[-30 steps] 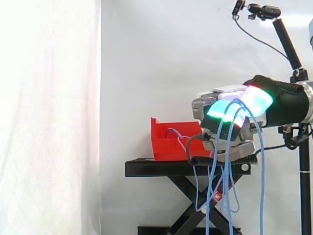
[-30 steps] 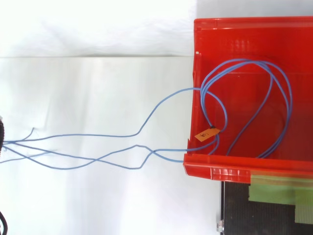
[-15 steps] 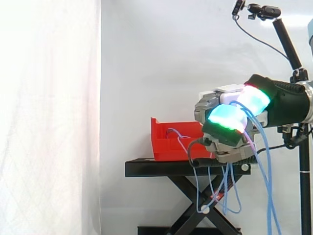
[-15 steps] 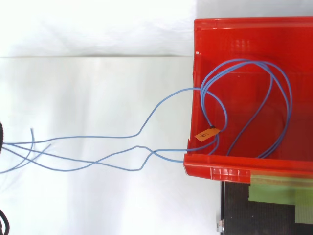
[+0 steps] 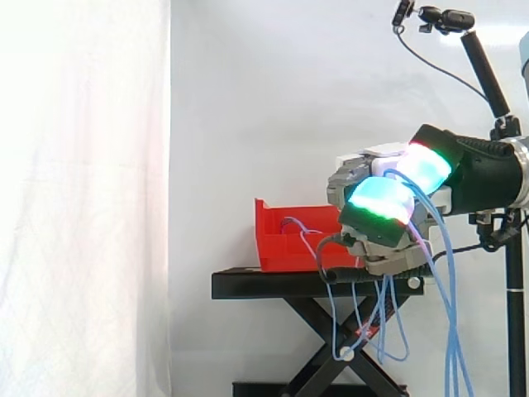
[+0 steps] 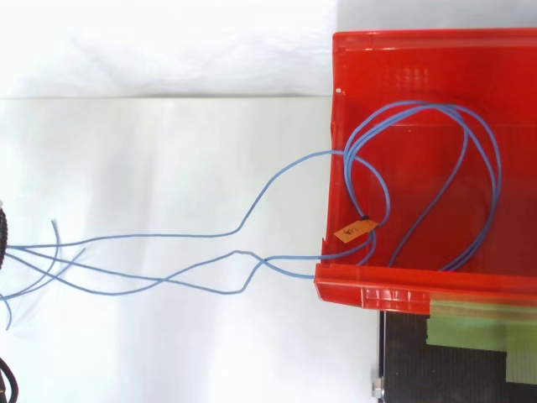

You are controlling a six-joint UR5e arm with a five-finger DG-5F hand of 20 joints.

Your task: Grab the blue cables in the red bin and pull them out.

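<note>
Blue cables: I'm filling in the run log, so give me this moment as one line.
robot hand: shut on blue cables | cables: loops lying in red bin, strands trailing out over its rim | pull-out: not finished

You have a black stand point(image 5: 318, 284) before a white curtain point(image 5: 83, 198). In the side view its flat top sits on crossed scissor legs point(image 5: 310, 331) that run down to a base bar at the bottom edge. From above, strips of green tape point(image 6: 482, 323) lie on the stand's dark top, a little in from its left edge. At the side view's top right corner, a small black camera point(image 5: 446, 18) sits on a slanted black pole point(image 5: 488, 74), with a thin dark wire looping down from it. An upright tripod post point(image 5: 515, 314) stands below it.
</note>
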